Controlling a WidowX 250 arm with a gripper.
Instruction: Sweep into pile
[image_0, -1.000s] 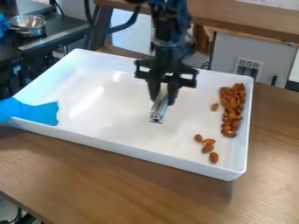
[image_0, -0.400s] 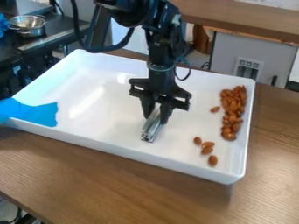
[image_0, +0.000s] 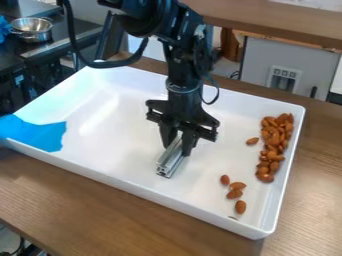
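My gripper (image_0: 178, 145) hangs over the middle of the white tray (image_0: 127, 182), shut on a short silver metal bar (image_0: 172, 159) that slants down toward the tray's front side. Most of the almonds (image_0: 273, 142) lie in a long heap along the tray's right wall. One loose almond (image_0: 252, 141) is just left of that heap. Several more almonds (image_0: 234, 194) are scattered near the front right, to the right of the bar and apart from it.
Blue tape (image_0: 37, 132) covers the tray's left corner. The tray stands on a wooden table (image_0: 87, 215). A metal pot (image_0: 31, 29) sits on a dark counter at the upper left.
The gripper and bar have come toward the tray's front and slightly left. The tray has turned a little, its right side shifting toward the front, and the almonds have shifted with it.
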